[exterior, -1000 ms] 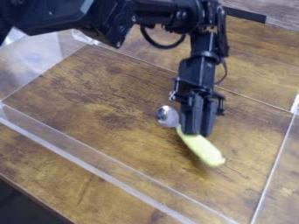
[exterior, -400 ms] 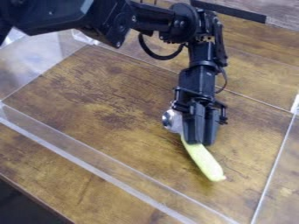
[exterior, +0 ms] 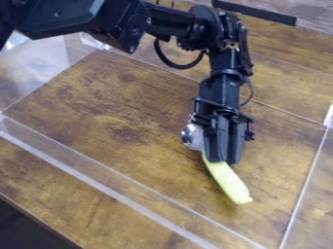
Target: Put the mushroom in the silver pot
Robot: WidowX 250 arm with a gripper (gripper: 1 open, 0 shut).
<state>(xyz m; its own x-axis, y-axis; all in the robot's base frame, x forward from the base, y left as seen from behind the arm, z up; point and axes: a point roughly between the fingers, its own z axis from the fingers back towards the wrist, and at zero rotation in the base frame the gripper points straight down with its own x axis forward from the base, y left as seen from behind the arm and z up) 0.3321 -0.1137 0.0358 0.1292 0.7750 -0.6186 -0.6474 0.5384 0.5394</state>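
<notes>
You are viewing a brown, wood-patterned table (exterior: 97, 131), with a dark area (exterior: 23, 231) showing beyond its edge at the lower left. Starting from the left, a pale strip (exterior: 93, 175) is running diagonally across the surface toward the bottom edge. Above it, the black robot arm (exterior: 115, 17) is reaching in from the upper left and bending downward right of centre, with a dark cable (exterior: 163, 56) looping beside its lower section. Further right, a small, shiny silvery item (exterior: 192, 135) is showing just at the left side of the gripper (exterior: 223, 156); you are seeing too little of it to confirm whether it is the silver pot. The gripper is pointing down toward the table, its fingers clenched together; whether they are gripping anything you cannot tell. The mushroom is not identifiable in this view, so you cannot tell its position. A long, pale yellow-green item (exterior: 229, 182) is extending from beneath the fingertips, slanting down and to the right, its upper end being hidden by the gripper. Another pale strip (exterior: 306, 190) is running up the right side, while a dark bar (exterior: 259, 13) is lying along the table's far side at the upper right.
</notes>
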